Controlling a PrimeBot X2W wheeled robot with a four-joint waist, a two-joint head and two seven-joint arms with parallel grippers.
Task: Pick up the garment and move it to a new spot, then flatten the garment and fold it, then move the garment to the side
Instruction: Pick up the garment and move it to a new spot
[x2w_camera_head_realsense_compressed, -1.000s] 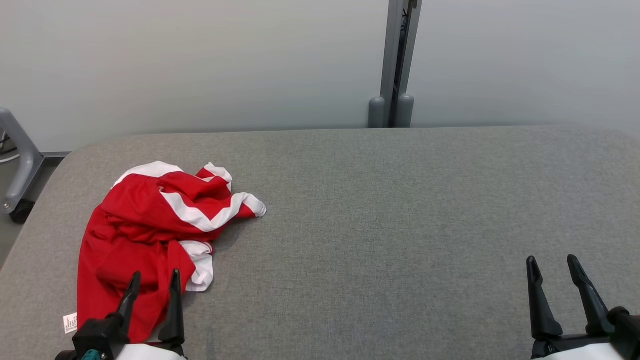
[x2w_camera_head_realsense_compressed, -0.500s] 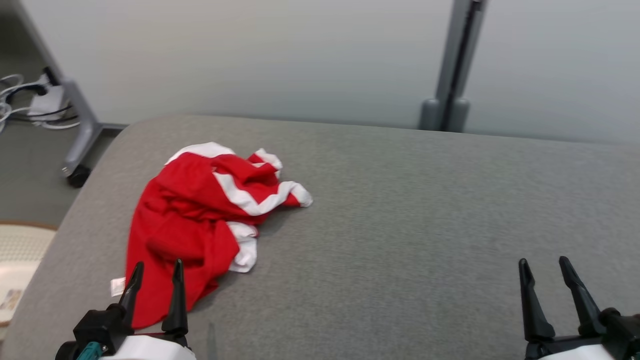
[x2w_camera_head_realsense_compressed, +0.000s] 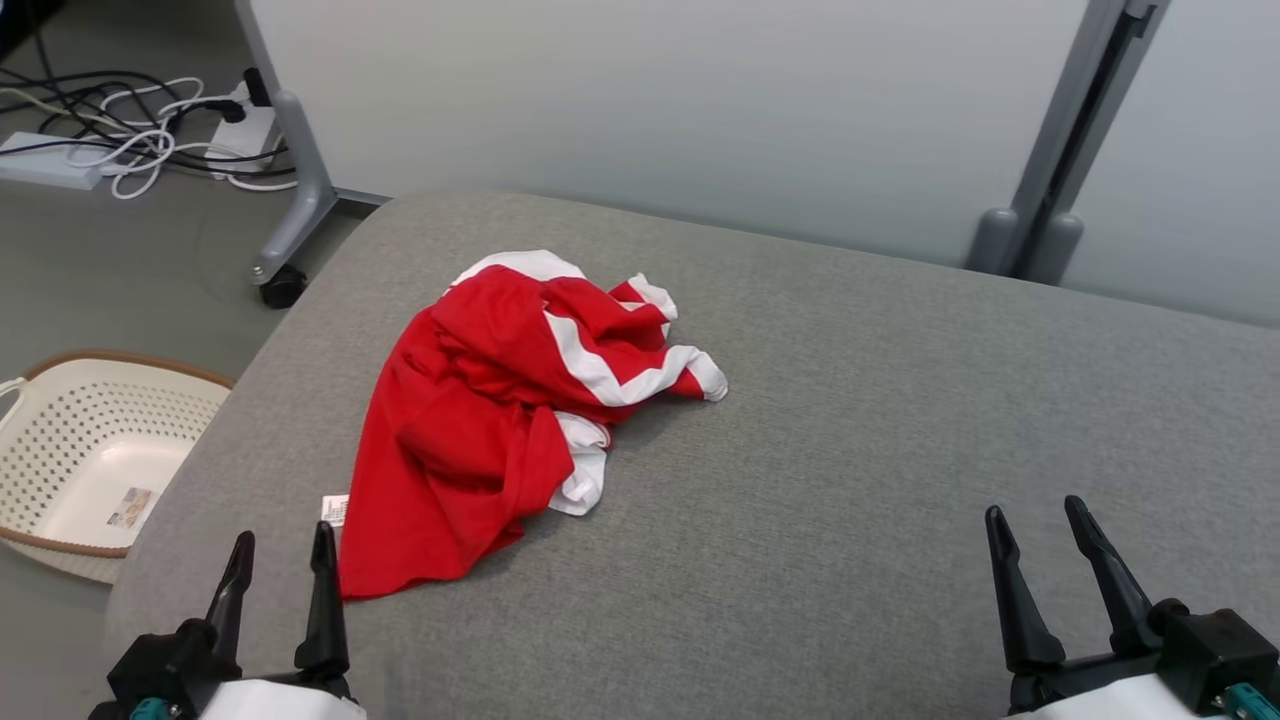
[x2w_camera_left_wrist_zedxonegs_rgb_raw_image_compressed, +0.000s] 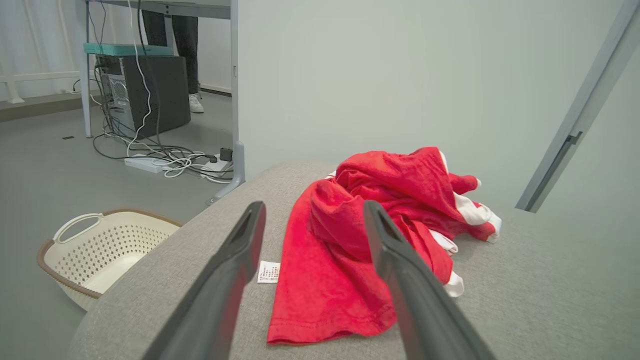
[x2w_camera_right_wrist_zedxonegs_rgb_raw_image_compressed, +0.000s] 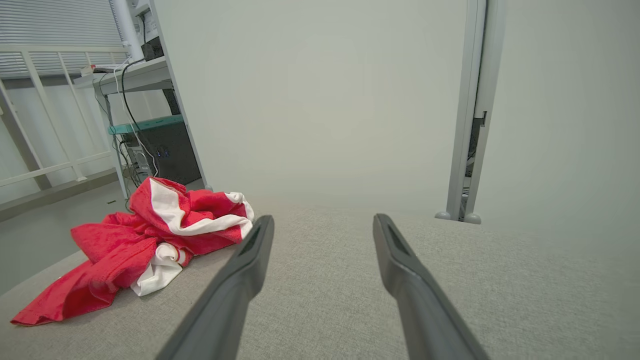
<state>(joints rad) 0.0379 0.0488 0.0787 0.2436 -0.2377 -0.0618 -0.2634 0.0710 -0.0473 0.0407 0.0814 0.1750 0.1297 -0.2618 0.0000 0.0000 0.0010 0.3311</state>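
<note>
Left gripper (x2w_camera_head_realsense_compressed: 283, 536) wide open, empty, lower left of head view, fingers pointing up-frame at the near hem of the garment (x2w_camera_head_realsense_compressed: 470, 440); not touching it. Right gripper (x2w_camera_head_realsense_compressed: 1034, 510) also wide open, empty, lower right, well apart from the cloth, over bare table (x2w_camera_head_realsense_compressed: 850, 450).

Garment: red with white bands, crumpled heap, left of centre on the grey table, near its left edge. White tag (x2w_camera_head_realsense_compressed: 335, 508) pokes out at the lower-left hem. Basket (x2w_camera_head_realsense_compressed: 120, 362) on the floor at the left edge of frame, beside the table corner. Cables (x2w_camera_head_realsense_compressed: 130, 140) upper left.

Step in hand, my read: pick-up not yet begun, nothing gripped. Left wrist view has the heap straight ahead between the fingers, so the left arm looks the natural one to go.

To do it well:
- Come down on a raised fold near the middle of the heap, not the flat hem, so the fingers get cloth between them rather than scraping table.
- Close fully before lifting.
- Lift high enough that the trailing hem clears the table, else it drags and bunches.
- Carry toward frame centre, where there is open room for flattening.

Risks: pinching one thin layer that slips out, or shoving the heap toward the left edge and basket.
</note>
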